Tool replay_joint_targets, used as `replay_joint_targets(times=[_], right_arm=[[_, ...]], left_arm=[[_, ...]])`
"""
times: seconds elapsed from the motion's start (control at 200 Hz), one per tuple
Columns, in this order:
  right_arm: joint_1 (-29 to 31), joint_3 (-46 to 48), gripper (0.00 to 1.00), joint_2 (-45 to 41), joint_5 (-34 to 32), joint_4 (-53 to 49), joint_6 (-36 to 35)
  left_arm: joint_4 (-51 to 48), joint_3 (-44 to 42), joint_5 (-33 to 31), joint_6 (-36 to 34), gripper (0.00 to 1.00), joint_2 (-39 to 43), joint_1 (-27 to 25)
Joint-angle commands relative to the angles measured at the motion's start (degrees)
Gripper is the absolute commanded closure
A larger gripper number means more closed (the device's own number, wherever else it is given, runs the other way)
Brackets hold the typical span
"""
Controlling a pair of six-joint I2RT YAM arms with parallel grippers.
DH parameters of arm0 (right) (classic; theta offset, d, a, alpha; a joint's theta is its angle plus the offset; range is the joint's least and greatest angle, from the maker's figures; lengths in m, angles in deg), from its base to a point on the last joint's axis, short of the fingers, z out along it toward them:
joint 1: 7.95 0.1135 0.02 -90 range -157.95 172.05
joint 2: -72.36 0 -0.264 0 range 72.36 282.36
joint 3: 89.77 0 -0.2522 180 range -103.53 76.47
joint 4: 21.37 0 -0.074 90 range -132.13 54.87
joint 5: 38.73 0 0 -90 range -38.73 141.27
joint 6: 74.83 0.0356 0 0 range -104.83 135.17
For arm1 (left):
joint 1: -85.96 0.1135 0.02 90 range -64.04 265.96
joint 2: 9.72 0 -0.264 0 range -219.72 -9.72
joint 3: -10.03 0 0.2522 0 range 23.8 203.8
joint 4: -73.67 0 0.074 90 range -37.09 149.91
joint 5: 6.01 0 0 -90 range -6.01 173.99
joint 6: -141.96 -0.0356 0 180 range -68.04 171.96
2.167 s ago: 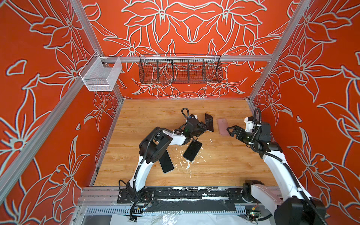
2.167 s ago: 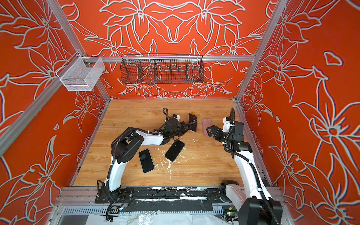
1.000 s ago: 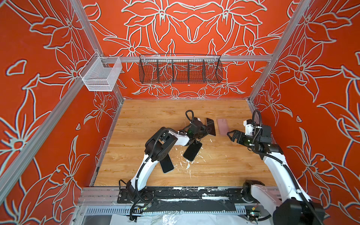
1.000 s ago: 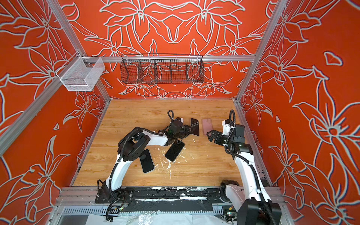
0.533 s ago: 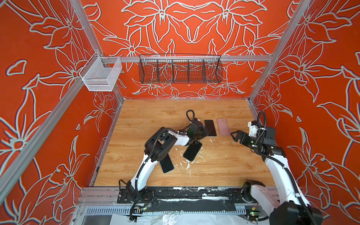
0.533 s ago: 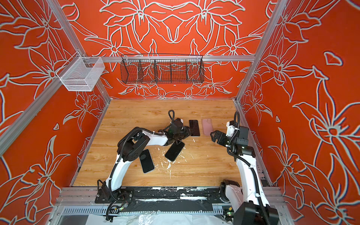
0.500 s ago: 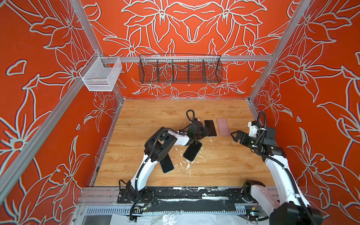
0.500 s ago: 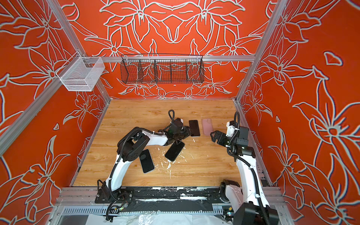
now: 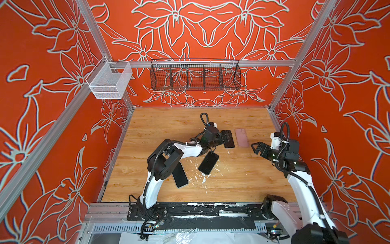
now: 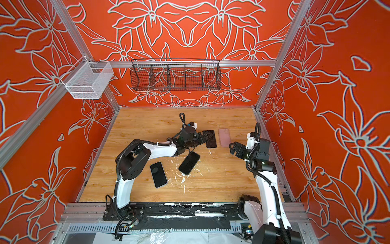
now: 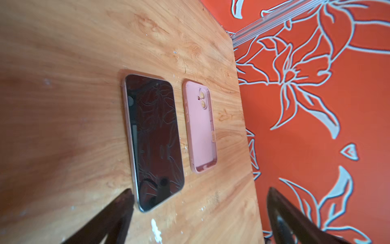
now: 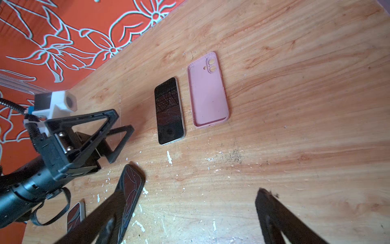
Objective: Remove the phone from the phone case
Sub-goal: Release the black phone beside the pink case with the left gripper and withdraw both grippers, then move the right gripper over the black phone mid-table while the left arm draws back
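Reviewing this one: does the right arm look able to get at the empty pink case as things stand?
Probably yes. The right gripper stands open close beside the pink case, with only bare wooden tabletop between them. The phone lies on the case's far side, apart from it.

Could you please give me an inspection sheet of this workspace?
Surface: wooden table, white flecks toward the front.
Job's things: phone lies screen up, out of the pink case, which lies empty beside it, apart.
Clutter: two other dark phones lie flat nearer the arm bases.
Grippers: left gripper open beside the phone, holding nothing; right gripper open, clear of the case.
Cables: a black cable loops above each wrist.
Surroundings: orange floral walls; black wire basket and white mesh basket, nothing seen inside.
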Motion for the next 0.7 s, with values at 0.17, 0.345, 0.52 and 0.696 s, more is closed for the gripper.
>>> replay_joint_targets(times=[0.17,0.345,0.52,0.696], right_arm=[[-0.28,3.57,0.02,-2.08,6.15,7.69,6.27],[-0.28,6.34,0.02,-0.57,11.64,15.62,15.90],[4.59,3.80,0.02,-0.06,9.48,10.98,16.82],[19.28,1.31,0.02,-0.85,-5.74,5.07,19.73]], left_arm=[[-4.90,-4.76,-0.71,-4.39,0.02,10.15,-0.21],[-14.07,-5.02,1.05,-10.36,0.03,17.79,0.03],[-26.84,-3.43,3.65,-14.76,0.03,26.21,3.04],[-43.14,-0.31,4.08,-20.05,0.03,34.37,8.00]])
